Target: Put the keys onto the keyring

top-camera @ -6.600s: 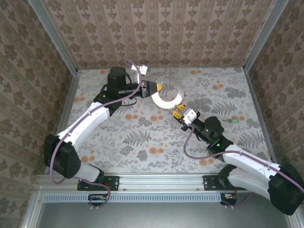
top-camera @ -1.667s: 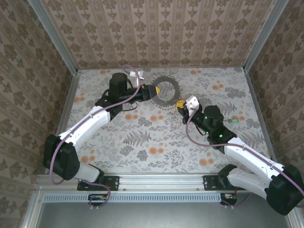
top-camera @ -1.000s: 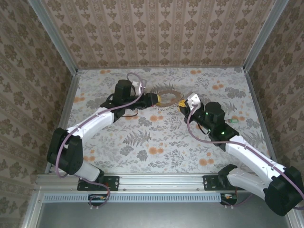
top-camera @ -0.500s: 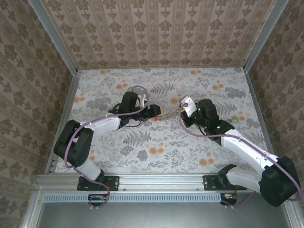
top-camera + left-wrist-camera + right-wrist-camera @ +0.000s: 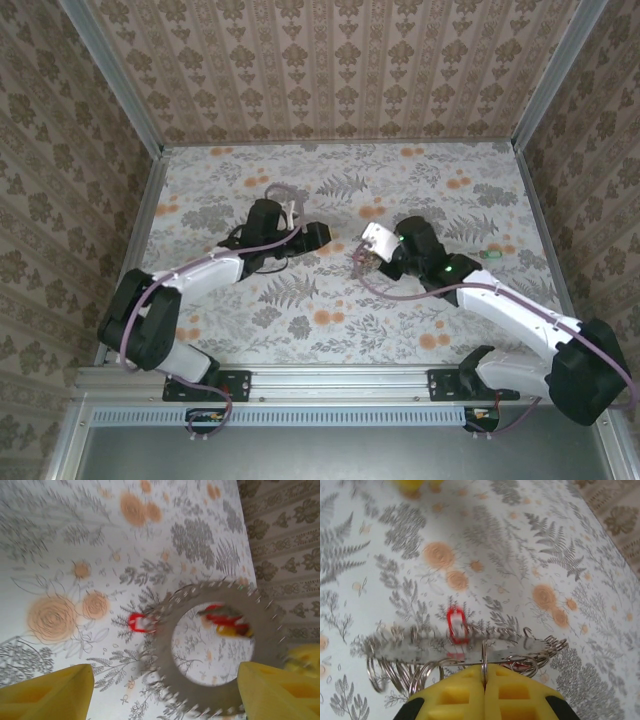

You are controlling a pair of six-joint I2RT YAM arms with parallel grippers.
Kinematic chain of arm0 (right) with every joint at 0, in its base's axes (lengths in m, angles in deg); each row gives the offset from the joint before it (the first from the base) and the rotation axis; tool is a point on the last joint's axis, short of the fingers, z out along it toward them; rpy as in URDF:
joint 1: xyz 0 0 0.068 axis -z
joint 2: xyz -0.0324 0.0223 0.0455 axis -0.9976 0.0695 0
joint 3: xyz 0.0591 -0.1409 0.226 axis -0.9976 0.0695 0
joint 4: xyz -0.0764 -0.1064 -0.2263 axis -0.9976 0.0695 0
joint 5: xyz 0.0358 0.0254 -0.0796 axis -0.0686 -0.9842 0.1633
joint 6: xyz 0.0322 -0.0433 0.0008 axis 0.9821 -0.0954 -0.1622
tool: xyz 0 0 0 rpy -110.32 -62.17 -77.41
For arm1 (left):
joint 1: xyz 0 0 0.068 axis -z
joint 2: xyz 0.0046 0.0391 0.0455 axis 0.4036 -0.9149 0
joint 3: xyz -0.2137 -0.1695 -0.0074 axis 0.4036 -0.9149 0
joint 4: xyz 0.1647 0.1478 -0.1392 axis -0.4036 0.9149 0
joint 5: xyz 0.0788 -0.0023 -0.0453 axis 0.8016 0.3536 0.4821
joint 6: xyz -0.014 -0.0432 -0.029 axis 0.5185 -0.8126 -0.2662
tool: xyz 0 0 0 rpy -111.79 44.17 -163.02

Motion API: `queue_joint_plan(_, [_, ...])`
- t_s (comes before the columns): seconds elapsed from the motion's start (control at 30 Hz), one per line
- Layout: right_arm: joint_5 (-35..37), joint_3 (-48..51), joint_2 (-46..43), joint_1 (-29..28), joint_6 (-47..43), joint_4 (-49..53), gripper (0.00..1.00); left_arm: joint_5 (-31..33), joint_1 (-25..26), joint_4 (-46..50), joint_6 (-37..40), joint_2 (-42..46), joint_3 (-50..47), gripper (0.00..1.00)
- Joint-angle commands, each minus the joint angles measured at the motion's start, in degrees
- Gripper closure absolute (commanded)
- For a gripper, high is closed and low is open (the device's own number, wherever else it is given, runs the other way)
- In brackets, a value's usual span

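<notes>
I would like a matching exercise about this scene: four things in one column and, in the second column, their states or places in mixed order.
1. left gripper
2. right gripper
3. small red-headed key
4. small green-headed key

A. lying alone on the table, apart from the keyring
B. open
C. shut on the grey metal keyring
D. at the keyring's outer rim

Pairs: 1-B, 2-C, 3-D, 4-A

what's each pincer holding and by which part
The right pincer is shut on the keyring, pinching a thin loop at its rim; left pincer is open, gripping nothing.
</notes>
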Motion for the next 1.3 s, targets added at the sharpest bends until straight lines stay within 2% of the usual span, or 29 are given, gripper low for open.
queue_joint_plan(0.0, [12.05, -0.5, 1.41, -5.25, -7.89, -0.25, 1.0, 5.97, -1.53, 2.87, 3.0, 3.83, -0.83, 0.24])
queue_joint_plan(0.1, [11.55, 0.96, 0.16, -7.28, -8.04, -3.67, 1.0, 7.15, -2.54, 2.86, 3.93, 6.22, -1.57, 0.25])
queue_joint_plan(0.27, [-0.09, 3.04, -2.72, -6.43, -5.1, -6.61, 1.0, 7.44, -2.83, 2.12, 6.47, 8.89, -1.84, 0.26])
queue_joint_plan(0.43, [-19.12, 4.14, -4.13, -0.26, 2.01, -7.91, 1.0, 4.28, -2.78, -4.56, 9.95, 10.4, -3.6, 0.29])
queue_joint_plan(0.6, [-34.85, 5.18, -4.45, 7.55, 7.4, -9.69, 1.0, -1.67, -2.81, -10.21, 17.65, 10.79, -4.42, 0.33])
queue_joint_plan(0.8, [-37.5, 3.96, -3.29, 8.81, 6.09, -5.16, 1.0, -6.81, -2.5, -10.01, 25.81, 10.86, -3.36, 0.35])
queue_joint_plan(0.97, [-43.61, 4.88, -3.28, 11.96, 5.58, -7.67, 1.0, -14.92, -0.45, -7.72, 39.44, 9.84, -2.01, 0.52])
queue_joint_plan(1.07, [-45.86, 4.15, -2.46, 13.44, 3.67, -6.82, 1.0, -17.63, 0.98, -6.89, 47.31, 9.35, -1.82, 0.55])
queue_joint_plan(1.27, [-45.49, 2.16, -1.52, 13.84, -1.85, -2.49, 1.0, -21.35, 3.13, -0.49, 58.29, 6.02, 2.01, 0.59])
